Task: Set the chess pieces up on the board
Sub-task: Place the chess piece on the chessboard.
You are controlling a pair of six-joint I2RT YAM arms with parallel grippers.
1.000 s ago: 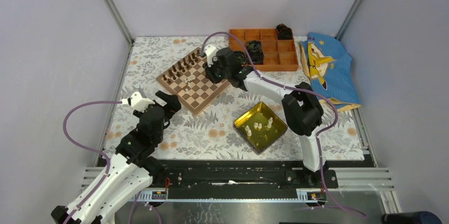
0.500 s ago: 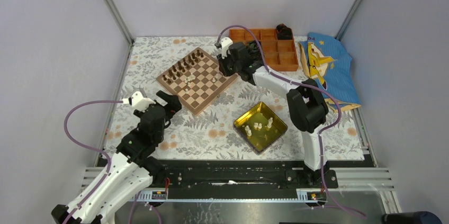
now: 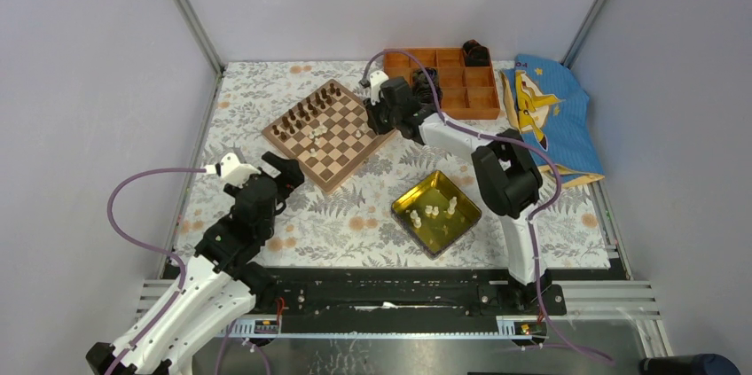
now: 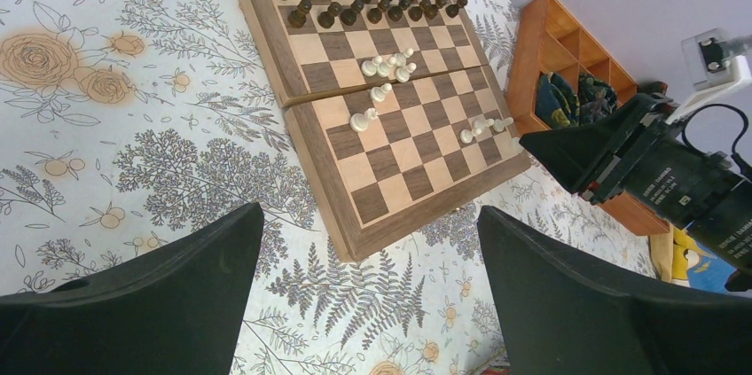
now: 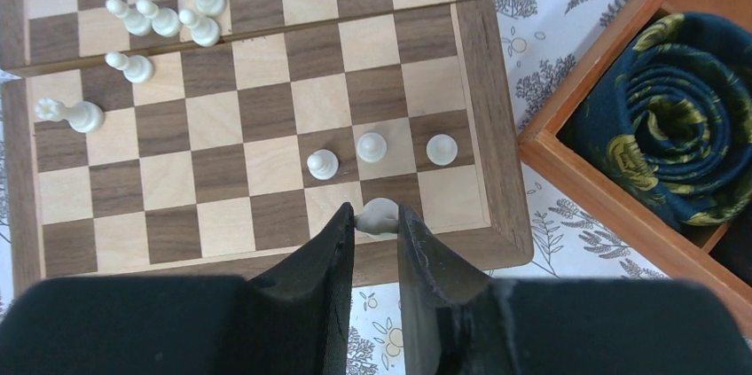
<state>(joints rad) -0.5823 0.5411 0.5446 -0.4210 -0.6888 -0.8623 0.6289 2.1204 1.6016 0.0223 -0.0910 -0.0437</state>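
The right gripper (image 5: 373, 215) has shifted from mid-board to a corner of the square wooden chessboard (image 5: 499, 118). Its fingers are narrowly pinching a tiny cream-white chess piece (image 5: 381, 217). The left gripper (image 4: 368, 215) gapes wide, empty.

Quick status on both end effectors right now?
Left end effector: open, empty.
Right end effector: closed on a cream-white chess piece.

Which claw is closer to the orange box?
Right. The right gripper, pinching a chess piece, sits beside the orange box; the left gripper is across the board from it.
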